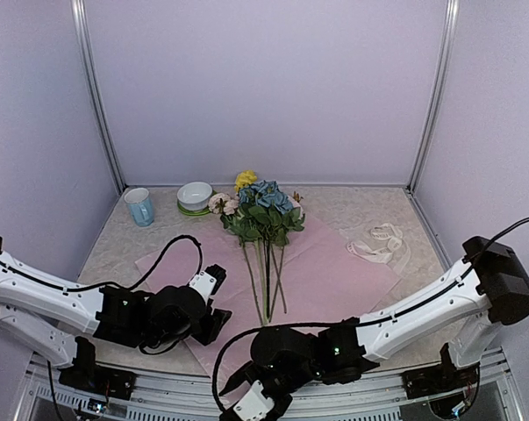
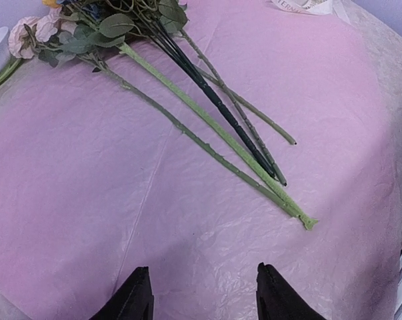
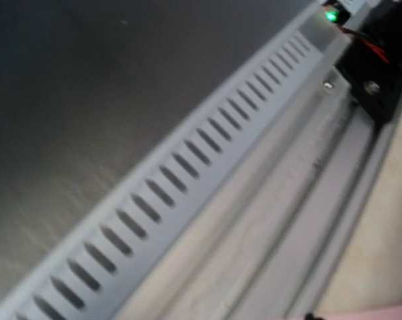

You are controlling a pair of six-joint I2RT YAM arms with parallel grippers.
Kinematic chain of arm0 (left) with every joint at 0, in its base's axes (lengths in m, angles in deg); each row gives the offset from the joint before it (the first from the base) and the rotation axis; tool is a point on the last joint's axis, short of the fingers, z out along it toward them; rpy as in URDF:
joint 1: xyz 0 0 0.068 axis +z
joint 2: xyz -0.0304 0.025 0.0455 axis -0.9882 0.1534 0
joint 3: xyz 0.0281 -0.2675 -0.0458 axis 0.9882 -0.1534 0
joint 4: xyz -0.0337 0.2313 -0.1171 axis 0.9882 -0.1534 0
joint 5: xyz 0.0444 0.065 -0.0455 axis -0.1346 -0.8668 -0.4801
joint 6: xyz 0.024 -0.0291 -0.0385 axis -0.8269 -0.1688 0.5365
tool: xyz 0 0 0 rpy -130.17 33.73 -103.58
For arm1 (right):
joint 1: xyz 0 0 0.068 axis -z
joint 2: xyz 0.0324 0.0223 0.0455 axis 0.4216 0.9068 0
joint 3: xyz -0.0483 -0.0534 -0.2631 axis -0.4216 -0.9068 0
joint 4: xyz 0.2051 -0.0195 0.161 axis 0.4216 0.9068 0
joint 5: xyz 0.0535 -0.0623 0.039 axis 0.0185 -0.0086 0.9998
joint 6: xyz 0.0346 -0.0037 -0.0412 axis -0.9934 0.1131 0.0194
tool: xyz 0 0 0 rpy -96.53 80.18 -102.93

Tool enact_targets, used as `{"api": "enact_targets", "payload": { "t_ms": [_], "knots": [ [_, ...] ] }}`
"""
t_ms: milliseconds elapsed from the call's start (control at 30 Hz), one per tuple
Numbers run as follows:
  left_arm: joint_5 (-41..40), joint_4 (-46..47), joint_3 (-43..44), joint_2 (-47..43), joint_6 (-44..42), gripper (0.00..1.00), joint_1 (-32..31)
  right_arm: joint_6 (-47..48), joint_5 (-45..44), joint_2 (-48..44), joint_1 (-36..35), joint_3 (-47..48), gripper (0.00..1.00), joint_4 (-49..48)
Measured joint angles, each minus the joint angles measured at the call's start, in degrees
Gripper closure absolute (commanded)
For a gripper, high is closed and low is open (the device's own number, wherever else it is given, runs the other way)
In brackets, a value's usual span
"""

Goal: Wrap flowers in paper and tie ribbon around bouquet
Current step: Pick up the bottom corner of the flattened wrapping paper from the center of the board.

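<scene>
My left gripper (image 2: 203,272) hangs part-open, empty, over the paper (image 2: 87,200) at frame bottom. The flowers (image 2: 207,113) lie on it, stems centre, heads upper left. Best pinch paper edge low, fold over stems w/o dragging them. My right gripper (image 1: 246,396), bottom centre: part-open, can't tell if it's holding anything.

You've got the flowers (image 1: 262,215) lying flat on the paper (image 1: 334,276), heads at its far corner: yellow furthest back, dusty blue in the middle, pale pink to the left, w/ green leaves below. Thin green stems fan out twd the near side, loose, not bundled. Paper's lilac-pink, crinkly, spread flat & unwrapped, set like a diamond. Ribbon (image 1: 375,243), cream-white, sits in a loose heap just beside the paper's right-rear edge, apart from the stems.
</scene>
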Motion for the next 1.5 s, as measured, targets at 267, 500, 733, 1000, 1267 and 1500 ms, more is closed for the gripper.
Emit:
{"api": "enact_targets", "payload": {
  "t_ms": [267, 500, 733, 1000, 1267, 1500],
  "knots": [
    [-1.05, -2.34, 0.52, -0.42, 1.11, 0.46, 0.11, -0.74, -4.24, 8.35, -2.91, 6.69, 0.35, 5.42],
    [-1.18, -3.69, 1.22, -0.39, 1.16, 0.44, 0.09, -2.29, -10.01, 9.22, -3.02, 6.38, 0.49, 4.72],
    [-1.25, -4.55, 1.57, -0.24, 1.16, 0.43, -0.37, -3.19, -16.13, 8.17, -3.02, 4.61, 0.61, 3.58],
    [-2.19, -5.35, 3.23, 0.28, 1.11, 0.43, -2.38, -4.48, -21.55, 8.09, -2.67, 3.96, 0.66, 4.55],
    [-2.97, -5.99, 4.15, 0.96, 1.09, 0.43, -3.48, -7.96, -20.35, 6.14, -1.90, 2.73, 0.58, 6.86],
    [-3.85, -7.26, 4.20, 1.66, 1.09, 0.43, -3.96, -11.43, -16.57, 6.12, -1.44, 3.74, 0.68, 9.64]
  ]
}}
